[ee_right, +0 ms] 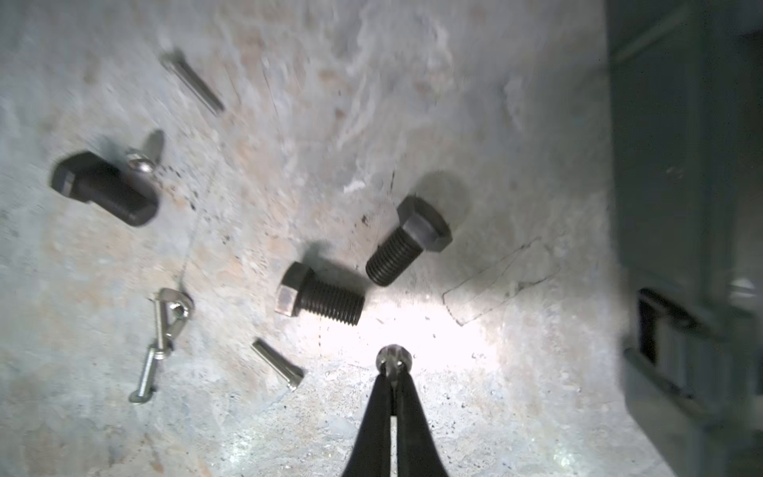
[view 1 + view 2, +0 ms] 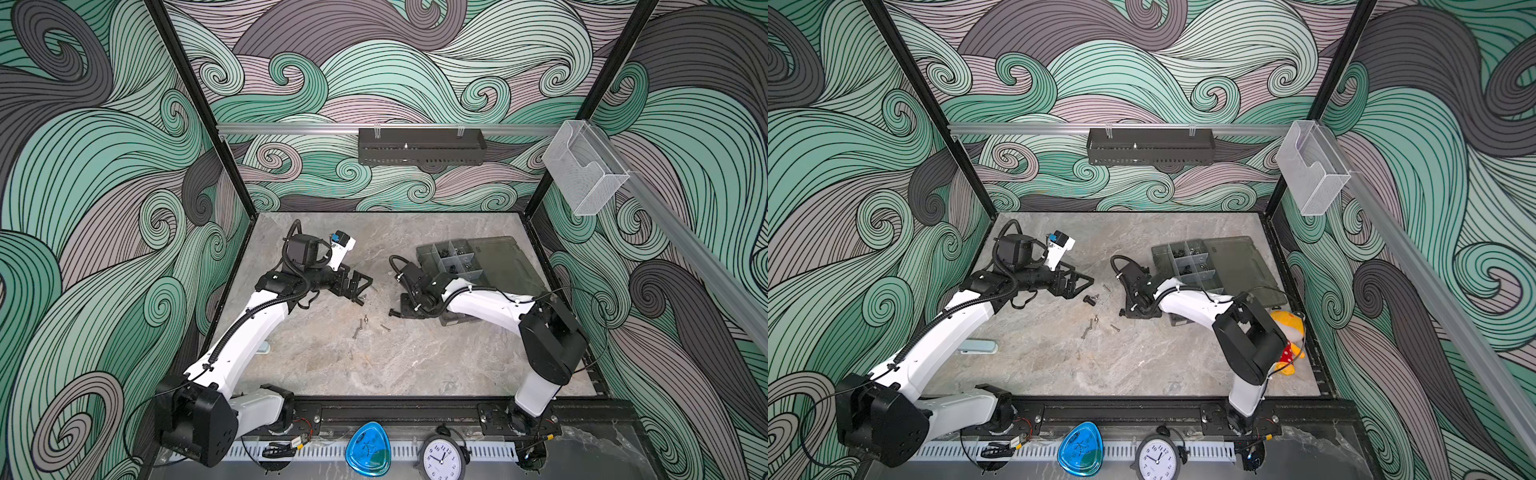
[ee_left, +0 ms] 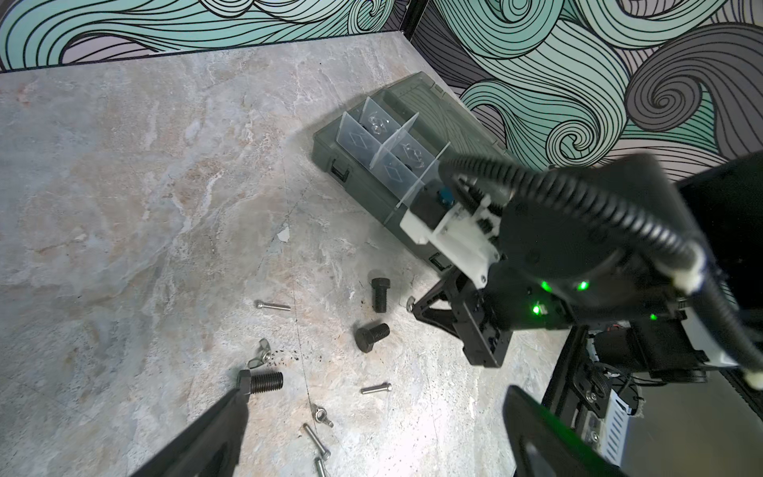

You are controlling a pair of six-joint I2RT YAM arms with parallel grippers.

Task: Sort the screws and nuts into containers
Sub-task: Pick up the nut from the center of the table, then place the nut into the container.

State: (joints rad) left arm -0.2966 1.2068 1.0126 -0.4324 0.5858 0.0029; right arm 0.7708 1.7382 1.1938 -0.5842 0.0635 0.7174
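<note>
Right gripper [image 1: 394,371] is pinched tight on a small silver piece, a wing nut [image 1: 394,356] by the look of it, held right at the tips just beside the box [image 3: 367,198]; whether it has cleared the table [image 1: 454,124] I cannot tell. The grip looks thin, so I'd lift straight up and slowly, no twisting, then rise above the box wall before moving across. Silver pieces show behind the clear dividers [image 3: 396,136], so I'd aim for that compartment and let go low inside it so the nut doesn't bounce out. Left gripper [image 2: 362,291] is spread wide, holding nothing, one finger [image 3: 231,413] right by a black bolt [image 3: 264,382]. Two more bolts [image 1: 322,299] and silver screws [image 1: 276,363] lie loose close by, so watch the swing
</note>
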